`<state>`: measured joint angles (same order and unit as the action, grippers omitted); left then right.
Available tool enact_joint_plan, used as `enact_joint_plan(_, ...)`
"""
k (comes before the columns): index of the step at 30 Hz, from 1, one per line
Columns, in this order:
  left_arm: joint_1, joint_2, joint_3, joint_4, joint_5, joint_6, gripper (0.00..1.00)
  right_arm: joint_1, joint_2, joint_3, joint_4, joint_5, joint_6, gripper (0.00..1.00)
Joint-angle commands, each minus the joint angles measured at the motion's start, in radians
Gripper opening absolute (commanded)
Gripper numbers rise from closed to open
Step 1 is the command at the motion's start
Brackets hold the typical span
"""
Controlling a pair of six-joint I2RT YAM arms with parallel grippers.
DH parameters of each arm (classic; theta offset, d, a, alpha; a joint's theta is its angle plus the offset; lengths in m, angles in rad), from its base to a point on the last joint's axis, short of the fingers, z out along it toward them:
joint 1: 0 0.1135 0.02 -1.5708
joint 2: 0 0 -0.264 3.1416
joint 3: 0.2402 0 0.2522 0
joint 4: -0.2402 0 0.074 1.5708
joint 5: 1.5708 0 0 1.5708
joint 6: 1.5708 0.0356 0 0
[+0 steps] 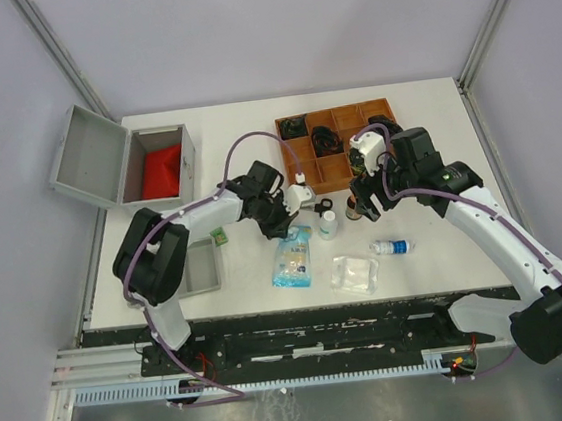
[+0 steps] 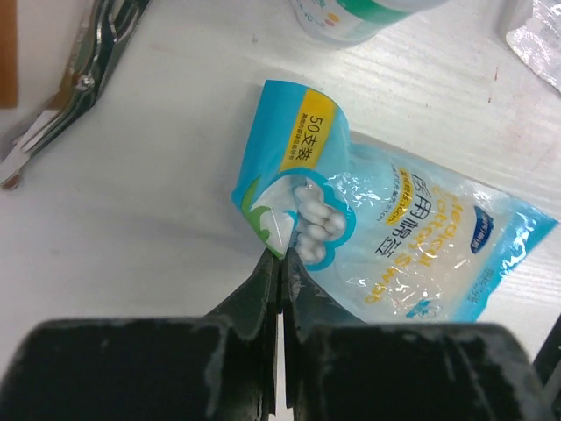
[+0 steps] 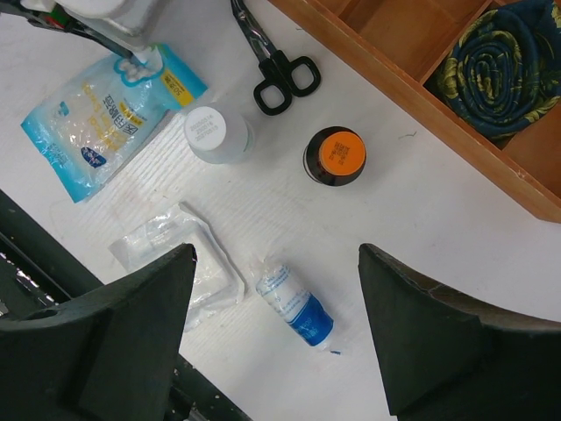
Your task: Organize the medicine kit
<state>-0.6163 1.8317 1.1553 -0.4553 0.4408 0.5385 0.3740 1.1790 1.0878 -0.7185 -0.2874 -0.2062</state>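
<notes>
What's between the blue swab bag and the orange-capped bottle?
A white-capped bottle stands between the swab bag and the orange-capped bottle; right wrist view shows it.

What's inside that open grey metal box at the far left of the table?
The medicine kit holds a red pouch that covers most of its floor. Anything lying beneath the pouch is covered and cannot be seen.

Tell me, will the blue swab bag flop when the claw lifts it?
Probably floppy: the swab bag is thin crinkled plastic, pinched by one corner in the left claw. Likely light, only small swabs inside. Glossy film might slip.
</notes>
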Motion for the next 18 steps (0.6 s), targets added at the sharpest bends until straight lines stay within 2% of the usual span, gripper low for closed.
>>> enact_joint_plan(1, 0.018, -0.113, 0.086, -0.124, -0.045, 0.059, 0.03, -0.005, -0.015, 0.002, 0.033, -0.013, -0.005, 0.84)
enact_joint_plan(8, 0.098, -0.184, 0.25, -0.382, -0.128, 0.206, 0.03, -0.005, -0.015, 0.002, 0.031, -0.019, -0.005, 0.84)
enact_joint_plan(14, 0.235, -0.15, 0.512, -0.666, -0.159, 0.37, 0.03, -0.005, -0.014, 0.003, 0.031, -0.024, -0.009, 0.84)
enact_joint_plan(18, 0.305, -0.109, 0.673, -0.818, -0.254, 0.487, 0.03, -0.005, -0.011, 0.003, 0.03, -0.027, -0.011, 0.84)
